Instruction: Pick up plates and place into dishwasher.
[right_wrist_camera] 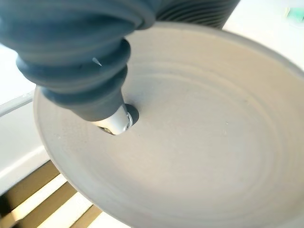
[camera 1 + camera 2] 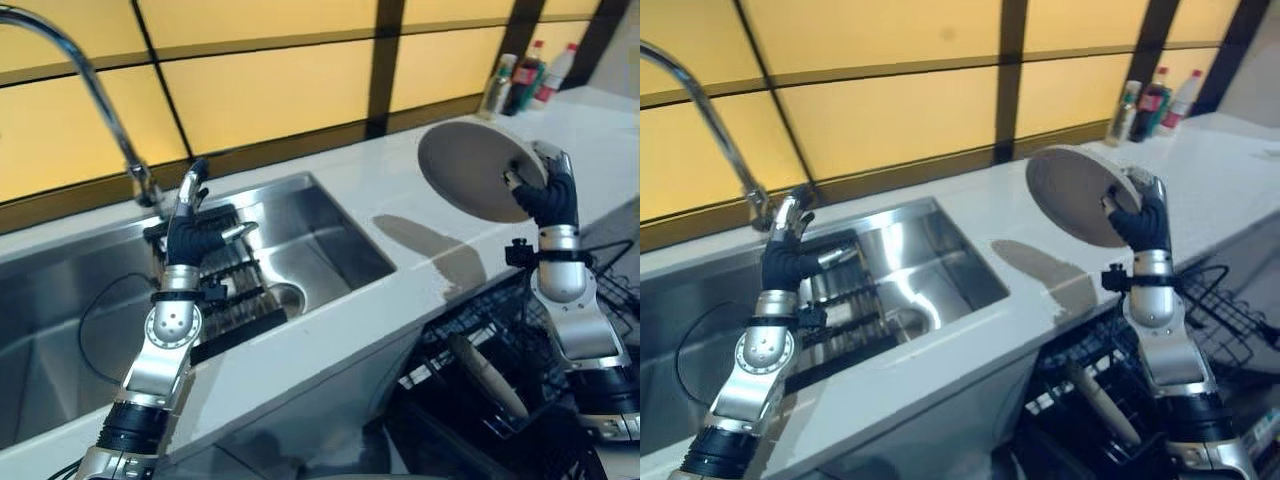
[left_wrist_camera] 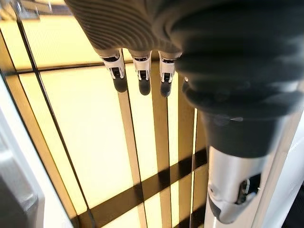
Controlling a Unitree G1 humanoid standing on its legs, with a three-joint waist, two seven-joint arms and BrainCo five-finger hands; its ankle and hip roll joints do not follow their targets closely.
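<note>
Gripping the stiff, smooth, breakable plate [image 2: 470,165] by its rim above the white counter, our right hand [image 2: 545,195] pinches it, left hand [image 2: 190,235] relaxed.

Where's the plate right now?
The plate is in the air on the right of the left eye view, pinched by the right hand above the white counter, right of the sink.

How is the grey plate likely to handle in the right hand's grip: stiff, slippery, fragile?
The plate looks like rigid glazed ceramic, so probably stiff and breakable if dropped. The right hand pinches it at one rim, tilted up above the counter, so it may pivot or slip. Its smooth face suggests little friction.
</note>
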